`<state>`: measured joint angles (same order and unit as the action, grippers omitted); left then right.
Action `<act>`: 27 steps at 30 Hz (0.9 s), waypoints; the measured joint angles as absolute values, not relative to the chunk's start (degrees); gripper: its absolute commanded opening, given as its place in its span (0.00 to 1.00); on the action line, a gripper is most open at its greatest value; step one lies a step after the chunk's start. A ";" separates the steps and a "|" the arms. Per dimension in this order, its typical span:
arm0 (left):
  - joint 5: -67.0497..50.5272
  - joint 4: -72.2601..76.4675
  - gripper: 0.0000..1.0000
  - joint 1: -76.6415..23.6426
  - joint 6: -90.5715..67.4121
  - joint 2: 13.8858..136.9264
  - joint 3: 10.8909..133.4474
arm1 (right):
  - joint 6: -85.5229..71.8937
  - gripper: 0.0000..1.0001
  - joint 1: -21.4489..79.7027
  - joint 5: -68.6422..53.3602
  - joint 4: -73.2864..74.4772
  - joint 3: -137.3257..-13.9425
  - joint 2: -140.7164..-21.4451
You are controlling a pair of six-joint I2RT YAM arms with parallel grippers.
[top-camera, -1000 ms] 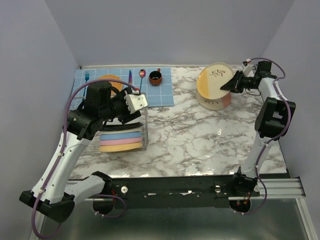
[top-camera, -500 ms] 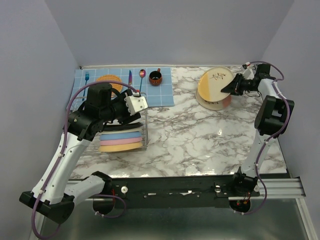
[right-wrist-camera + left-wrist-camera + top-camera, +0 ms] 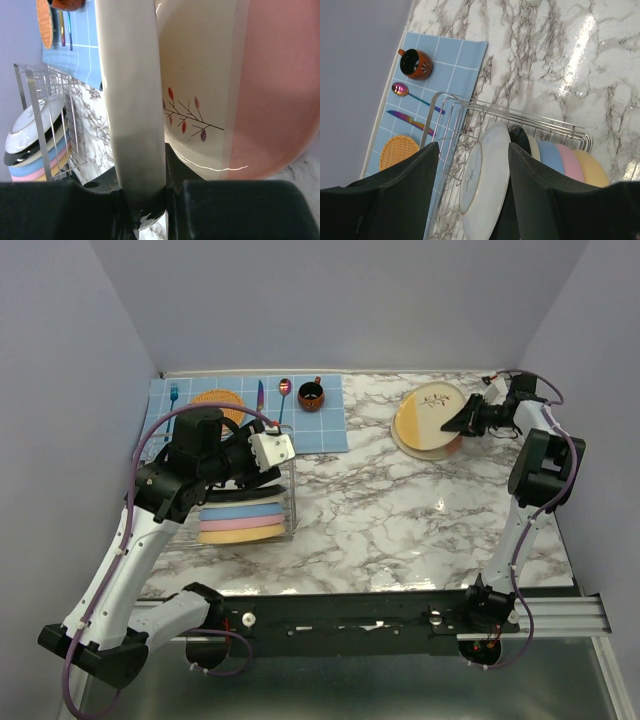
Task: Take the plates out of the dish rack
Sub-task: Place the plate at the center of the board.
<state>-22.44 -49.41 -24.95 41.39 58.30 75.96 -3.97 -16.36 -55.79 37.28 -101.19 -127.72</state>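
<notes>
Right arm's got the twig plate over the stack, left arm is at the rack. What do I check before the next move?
1. Grip of the right gripper on the cream-and-yellow plate: jaws clamped on its rim. Ok.
2. That plate seated on the pink-banded plate beneath: it is low over it, but contact is not visible. Cannot tell.
3. The left gripper open, fingers above the pale plate in the dish rack. Ok.
4. Left fingers free of the rack wires: hidden. Cannot tell.
5. The blue plate, pink plate and yellow plate upright in their slots. Ok.
</notes>
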 measured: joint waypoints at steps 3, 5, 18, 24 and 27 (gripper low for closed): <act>-22.44 -49.41 0.66 -24.95 41.39 58.26 75.94 | -3.84 0.03 -16.36 -55.70 37.45 -101.19 -128.05; -22.44 -49.41 0.65 -24.95 41.43 58.26 75.94 | -3.77 0.05 -16.36 -55.68 37.47 -101.19 -128.16; -22.46 -49.47 0.64 -24.95 41.98 58.04 75.29 | -3.38 0.23 -16.36 -55.29 37.50 -101.16 -128.27; -22.46 -49.47 0.64 -24.95 42.02 57.76 75.22 | -3.38 0.24 -16.36 -54.92 37.60 -101.16 -128.27; -22.46 -49.50 0.64 -24.95 42.04 57.65 75.16 | -3.38 0.23 -16.36 -54.89 37.60 -101.16 -128.27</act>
